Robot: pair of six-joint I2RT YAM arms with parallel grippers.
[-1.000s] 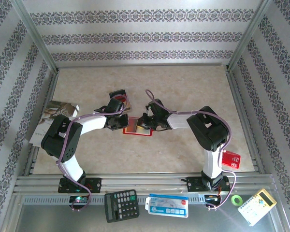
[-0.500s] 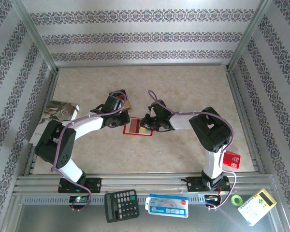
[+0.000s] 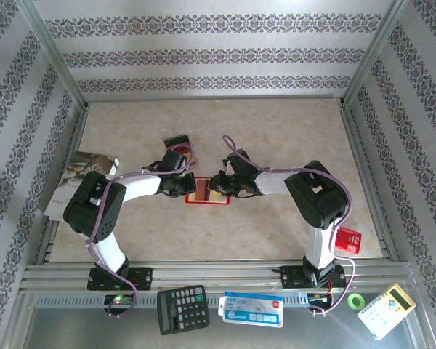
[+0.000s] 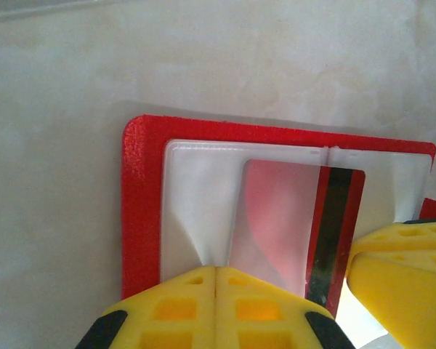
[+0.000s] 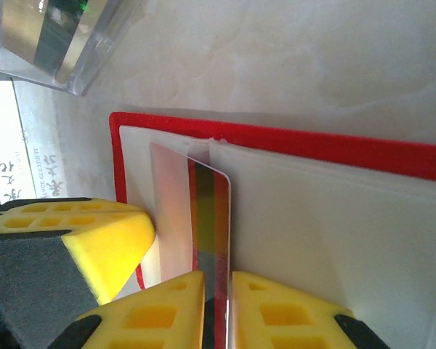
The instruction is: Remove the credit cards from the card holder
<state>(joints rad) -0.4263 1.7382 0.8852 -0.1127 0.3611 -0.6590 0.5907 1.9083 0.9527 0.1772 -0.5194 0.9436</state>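
The red card holder (image 3: 207,192) lies open on the table between both arms, its pale inner pocket (image 4: 203,196) facing up. My left gripper (image 4: 215,270) is shut on the near edge of that pocket at the holder's left side (image 3: 180,185). A red credit card (image 5: 212,211) with a dark stripe stands partly out of the pocket, and my right gripper (image 5: 219,280) is part open around its edge (image 3: 219,185). The same card (image 4: 336,218) shows in the left wrist view beside a right finger (image 4: 400,269). More cards (image 3: 180,145) lie behind the left gripper.
A booklet (image 3: 83,171) lies at the table's left edge and a red box (image 3: 346,240) by the right arm's base. On the front shelf sit a black calculator (image 3: 182,308), a blue-and-white packet (image 3: 251,309), a green tape roll (image 3: 357,300) and a pale calculator (image 3: 386,310).
The left gripper has shifted only slightly at the holder's left edge. The right gripper has stayed at the red card.
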